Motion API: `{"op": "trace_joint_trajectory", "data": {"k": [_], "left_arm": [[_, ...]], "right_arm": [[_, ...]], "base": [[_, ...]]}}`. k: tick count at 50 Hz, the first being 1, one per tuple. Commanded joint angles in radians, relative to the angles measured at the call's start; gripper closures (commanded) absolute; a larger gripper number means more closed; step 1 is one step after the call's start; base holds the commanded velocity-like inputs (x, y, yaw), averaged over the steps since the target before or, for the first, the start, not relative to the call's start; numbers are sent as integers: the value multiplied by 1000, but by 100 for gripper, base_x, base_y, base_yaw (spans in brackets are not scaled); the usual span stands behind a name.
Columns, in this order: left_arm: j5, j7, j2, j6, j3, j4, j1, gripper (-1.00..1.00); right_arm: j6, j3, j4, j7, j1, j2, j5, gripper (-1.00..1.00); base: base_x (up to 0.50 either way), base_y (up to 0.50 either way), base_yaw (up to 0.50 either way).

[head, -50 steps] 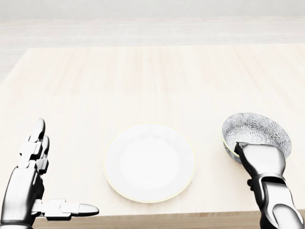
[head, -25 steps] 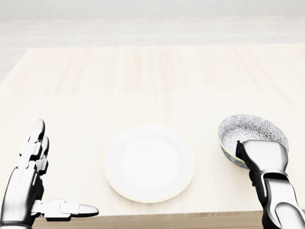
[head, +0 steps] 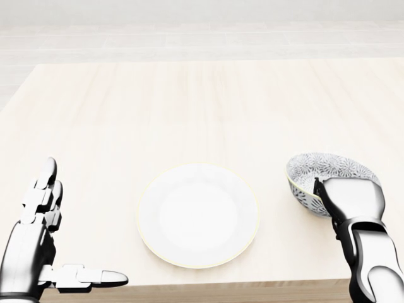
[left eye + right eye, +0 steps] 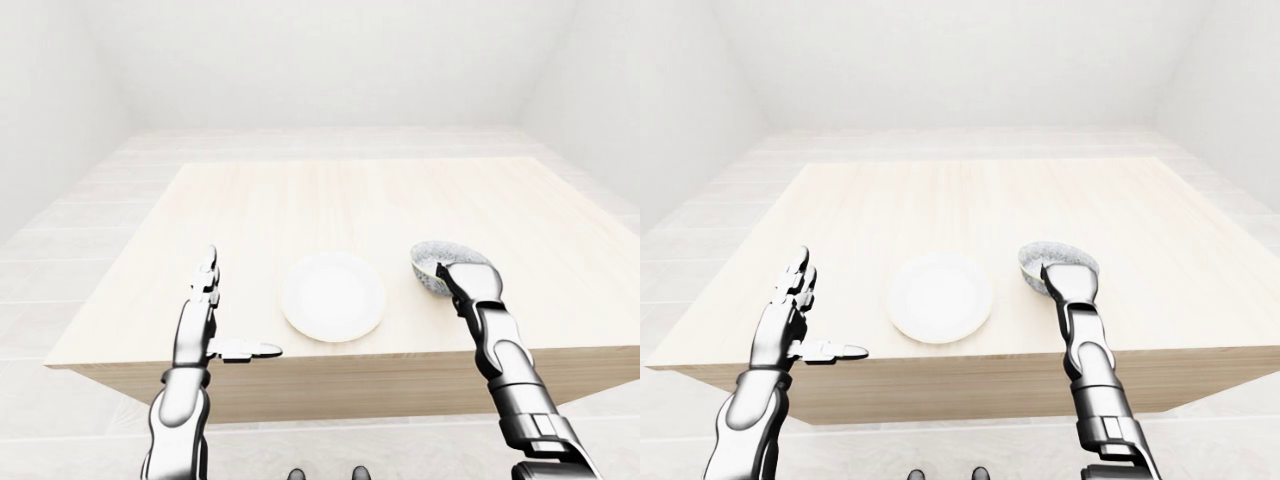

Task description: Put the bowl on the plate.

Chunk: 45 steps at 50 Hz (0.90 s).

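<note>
- On the right of the head view, the bowl (image 3: 328,180) sits in the grasp of the right hand (image 3: 352,201), whose palm covers the near rim with fingers closed over it; the bowl looks tipped and possibly just off the table (image 3: 189,101), though lift cannot be confirmed.
- Directly to the bowl's left in the same view lies the plate (image 3: 198,214), flat, bare and well apart from the bowl, with bare tabletop between them.
- So the coming move is judged to turn on a sideways carry toward the view's left and slightly toward its bottom edge, since the plate's centre lies a little lower than the bowl.
- At the lower left, the left hand (image 3: 39,243) hangs with fingers spread and thumb pointing right, holding nothing, beside the plate but not touching it.
- Being round, the bowl needs no turning, only centring over the plate.
</note>
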Motion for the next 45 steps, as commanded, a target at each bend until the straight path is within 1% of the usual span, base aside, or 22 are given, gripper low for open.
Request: {"op": "trace_joint_trajectory", "data": {"k": [1, 19, 27, 30, 33, 35, 45], "left_arm": [[-5, -1, 1, 0, 7, 10, -6, -100], [-1, 3, 2, 0, 2, 26, -9, -100], [-1, 4, 2, 0, 1, 27, -8, -100], [-1, 3, 2, 0, 1, 27, -8, -100], [-1, 3, 2, 0, 0, 27, -7, -100], [-1, 3, 2, 0, 0, 29, -8, -100], [-3, 1, 3, 0, 2, 18, -11, -100]], "right_arm": [[0, -15, -94, 39, 13, 4, -11, 40], [0, -34, -325, 138, 85, 37, -50, 39], [0, -35, -421, 169, 119, 70, -71, 40], [0, -36, -423, 149, 115, 74, -86, 40], [0, -32, -448, 165, 121, 87, -87, 42], [0, -28, -460, 158, 123, 96, -94, 41], [0, 19, -503, 150, 127, 154, -105, 40]], "base": [[0, 0, 0], [0, 0, 0], [0, 0, 0], [0, 0, 0], [0, 0, 0], [0, 0, 0], [0, 0, 0]]}}
